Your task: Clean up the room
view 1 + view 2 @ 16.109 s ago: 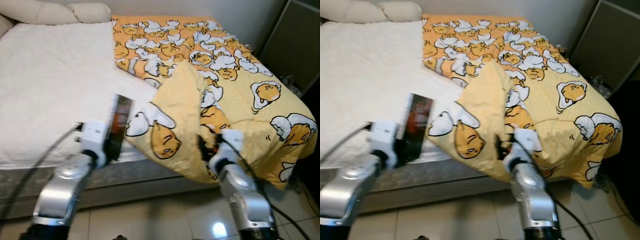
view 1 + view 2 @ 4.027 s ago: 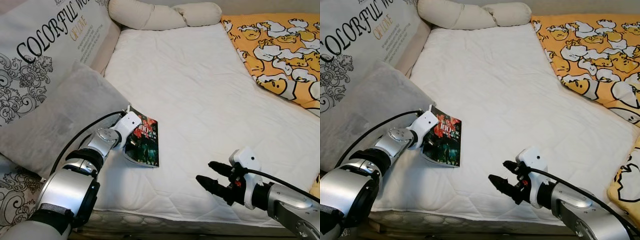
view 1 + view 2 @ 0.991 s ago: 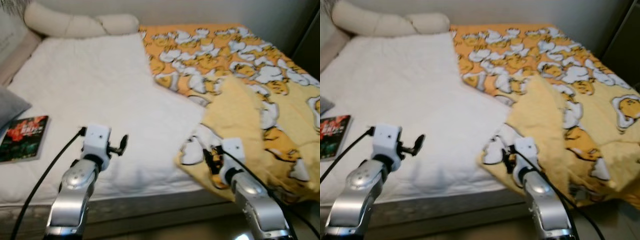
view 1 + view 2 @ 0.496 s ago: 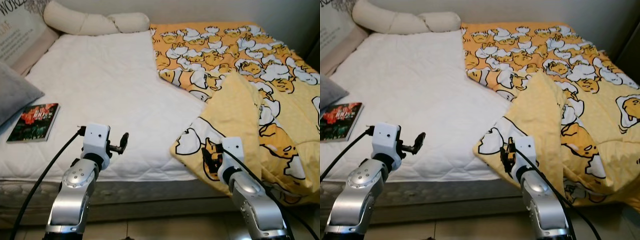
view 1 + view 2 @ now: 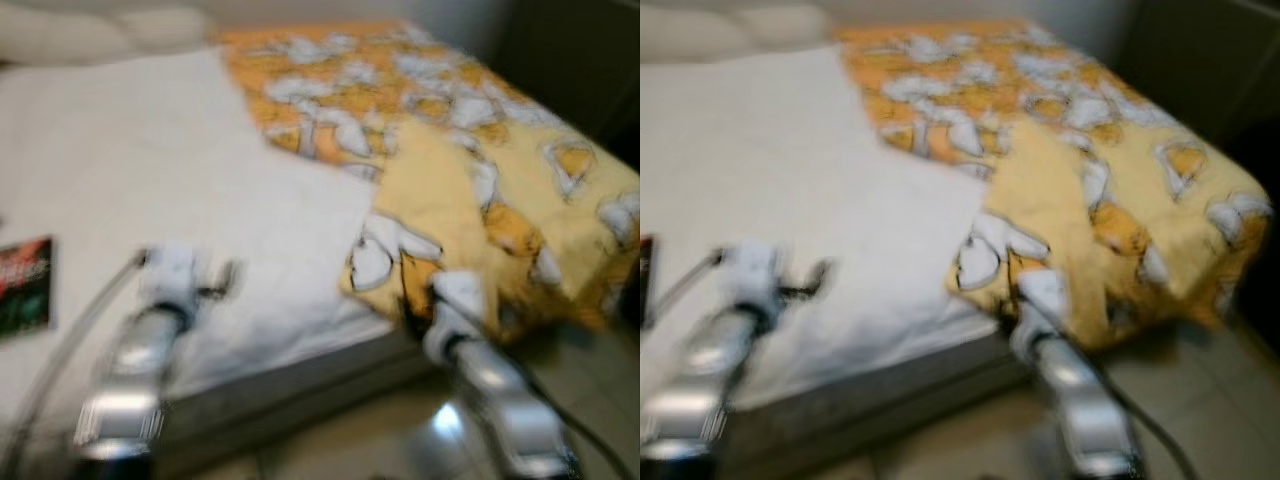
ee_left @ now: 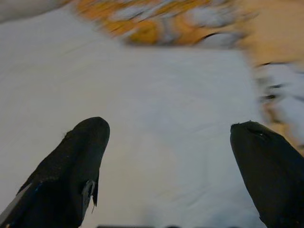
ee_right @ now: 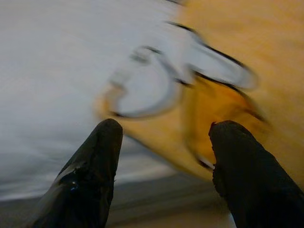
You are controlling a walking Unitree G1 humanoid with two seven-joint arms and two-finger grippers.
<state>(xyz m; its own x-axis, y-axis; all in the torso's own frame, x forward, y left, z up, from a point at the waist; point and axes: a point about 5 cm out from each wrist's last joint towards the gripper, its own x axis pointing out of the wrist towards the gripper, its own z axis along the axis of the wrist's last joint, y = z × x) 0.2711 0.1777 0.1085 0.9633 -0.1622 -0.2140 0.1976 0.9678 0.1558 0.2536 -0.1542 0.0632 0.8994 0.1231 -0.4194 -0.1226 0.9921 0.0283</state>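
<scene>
My right claw (image 7: 161, 142) gapes empty just short of the yellow blanket (image 5: 470, 190) hanging off the bed (image 5: 150, 180); left claw (image 6: 166, 161) spread too. Through this blur I may well pinch sheet or miss.

left arm (image 5: 125, 385): silver metal, rounded segments, blurred
left wrist block (image 5: 170, 272): white, box-shaped
left cable (image 5: 62, 338): dark, thin, curves along the arm
right arm (image 5: 500, 400): silver, shiny
right wrist block (image 5: 455, 296): white
right cable (image 5: 590, 435): dark
left gripper (image 6: 168, 161) fingers (image 6: 66, 173): black, thick, rounded tips
right gripper (image 7: 164, 156) fingers (image 7: 90, 173): black, matte, rounded
</scene>
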